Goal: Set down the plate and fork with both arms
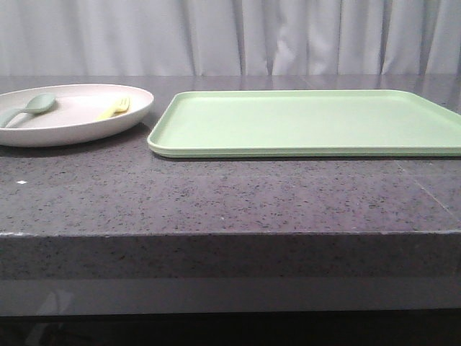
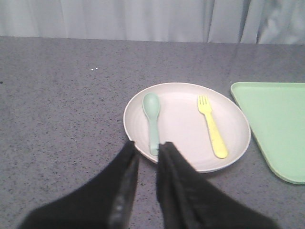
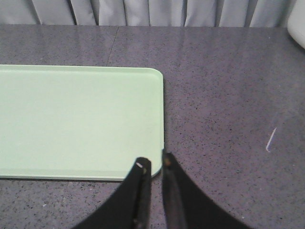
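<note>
Pale pinkish-cream, the large round shallow plate [image 1: 72, 115] sits on the speckled grey stone table [image 1: 216, 194], just left of the flat rectangular light-green tray [image 1: 310, 121], apart from it. The small yellow plastic fork [image 2: 212, 126] and a grey-green spoon [image 2: 152, 121] lie inside the plate. Left gripper [image 2: 147, 149] hovers at the plate's near rim, jaws nearly closed, holding nothing; right gripper [image 3: 156, 164] hangs over a tray corner, likewise nearly closed and empty. Judged step: the first approach. The left jaws should widen before taking the thin rim, and avoid the spoon handle beside them. Neither arm appears in the front view; the plate's left edge is cut off there.
</note>
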You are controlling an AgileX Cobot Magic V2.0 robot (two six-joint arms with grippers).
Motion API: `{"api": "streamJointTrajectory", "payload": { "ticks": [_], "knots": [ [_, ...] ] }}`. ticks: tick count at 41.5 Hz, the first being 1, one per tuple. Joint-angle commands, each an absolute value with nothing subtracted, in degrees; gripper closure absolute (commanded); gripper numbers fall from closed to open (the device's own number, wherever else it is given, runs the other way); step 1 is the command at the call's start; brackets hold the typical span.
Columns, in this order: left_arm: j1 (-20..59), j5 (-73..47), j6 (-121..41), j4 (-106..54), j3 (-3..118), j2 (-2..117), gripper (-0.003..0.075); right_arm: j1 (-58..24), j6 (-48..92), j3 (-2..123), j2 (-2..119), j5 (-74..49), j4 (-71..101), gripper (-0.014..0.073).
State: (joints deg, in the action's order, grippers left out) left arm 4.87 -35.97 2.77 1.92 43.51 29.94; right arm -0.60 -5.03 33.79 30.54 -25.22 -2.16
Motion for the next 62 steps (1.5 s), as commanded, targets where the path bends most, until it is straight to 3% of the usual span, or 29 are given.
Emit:
{"api": "streamJointTrajectory", "payload": {
  "ticks": [1, 5, 8, 44, 62],
  "knots": [
    [5.0, -32.1, 2.9, 4.9, 45.5, 30.6, 0.0286, -0.3, -4.6, 35.7, 30.9, -20.5, -4.5, 0.0253],
    [5.0, -31.9, 2.9, 4.9, 45.5, 30.6, 0.0141, -0.3, -4.6, 35.7, 30.9, -20.4, -4.9, 0.0083],
    [5.0, -31.9, 2.9, 4.9, 45.5, 30.6, 0.0134, -0.3, -4.6, 35.7, 30.8, -20.3, -4.9, 0.0046],
    [5.0, -33.2, 2.9, 4.6, 46.6, 31.3, 0.0134, -0.3, -4.6, 35.7, 30.8, -20.7, -4.8, 0.0053],
    [5.0, -49.2, 2.9, 4.6, 60.6, 53.8, 0.0134, -0.3, -4.6, 35.7, 30.8, -20.3, -4.8, 0.0053]
  ]
}}
